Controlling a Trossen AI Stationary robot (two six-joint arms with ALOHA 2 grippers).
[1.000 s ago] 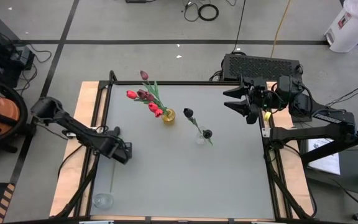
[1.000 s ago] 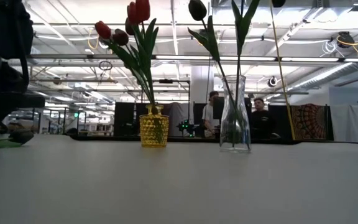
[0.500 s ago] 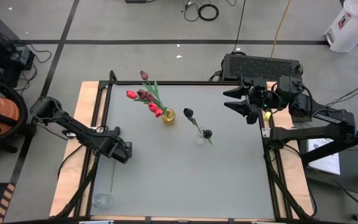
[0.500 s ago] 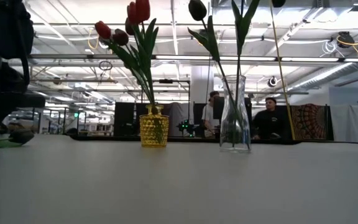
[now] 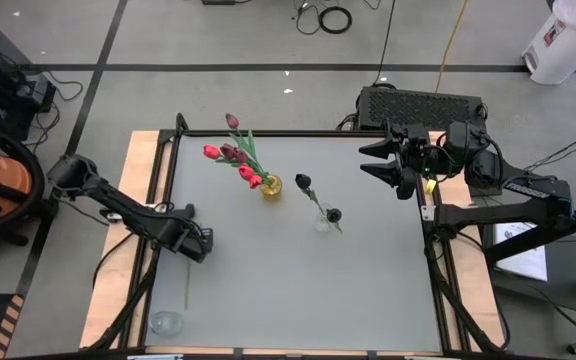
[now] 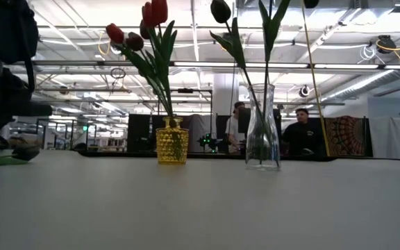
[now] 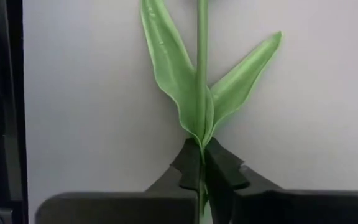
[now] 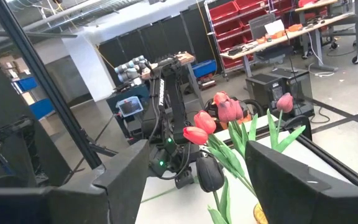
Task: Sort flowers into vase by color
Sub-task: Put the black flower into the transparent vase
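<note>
Tulip stem (image 7: 201, 74) pinched in left hand (image 7: 201, 171) low at table's left edge, right hand (image 5: 373, 160) spread, raised.

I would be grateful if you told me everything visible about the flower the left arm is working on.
The flower lies flat on the grey table near its left edge. A thin green stem with two long glossy, plastic-looking leaves shows in the left wrist view; its head is out of view there. The left gripper is shut on the stem just below where the leaves join. From above, its dark head shows just beyond the gripper and a faint thin line below the gripper.
</note>
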